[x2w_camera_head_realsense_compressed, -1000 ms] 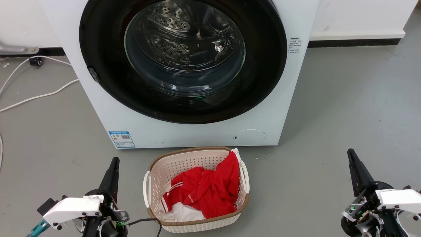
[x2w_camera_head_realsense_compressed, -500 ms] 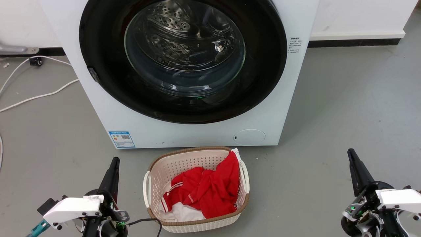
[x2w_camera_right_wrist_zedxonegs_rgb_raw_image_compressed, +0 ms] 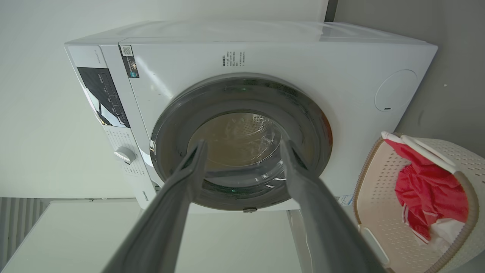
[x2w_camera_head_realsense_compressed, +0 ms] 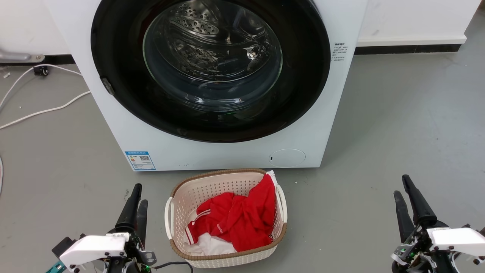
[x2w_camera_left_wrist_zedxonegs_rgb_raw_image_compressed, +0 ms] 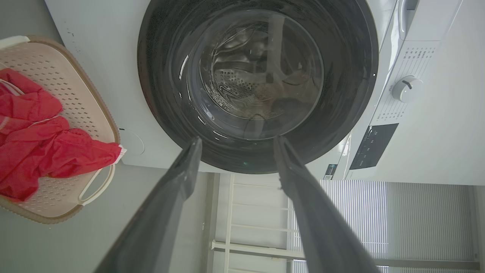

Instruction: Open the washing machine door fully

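Nothing of the opening looks done. The washing machine door (x2w_camera_head_realsense_compressed: pixel 212 72) sits shut in the white washer's (x2w_camera_head_realsense_compressed: pixel 212 155) front, directly behind the laundry basket (x2w_camera_head_realsense_compressed: pixel 227 172), so the whole swing is left to do. Just left of the basket, the left gripper (x2w_camera_head_realsense_compressed: pixel 140 194) is held well above the floor, its fingers parted, empty and pointing toward the washer. Farther out to the basket's right, the right gripper (x2w_camera_head_realsense_compressed: pixel 401 184) mirrors it, spread and empty, well apart from the door.

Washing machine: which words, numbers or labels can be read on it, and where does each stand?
Nothing reads clearly enough to quote.
Blue label, lower front: QR code, print too small.
Black print block, right of the washing machine door: too small.
Dark control panel: blurred.
Dial markings: blurred.
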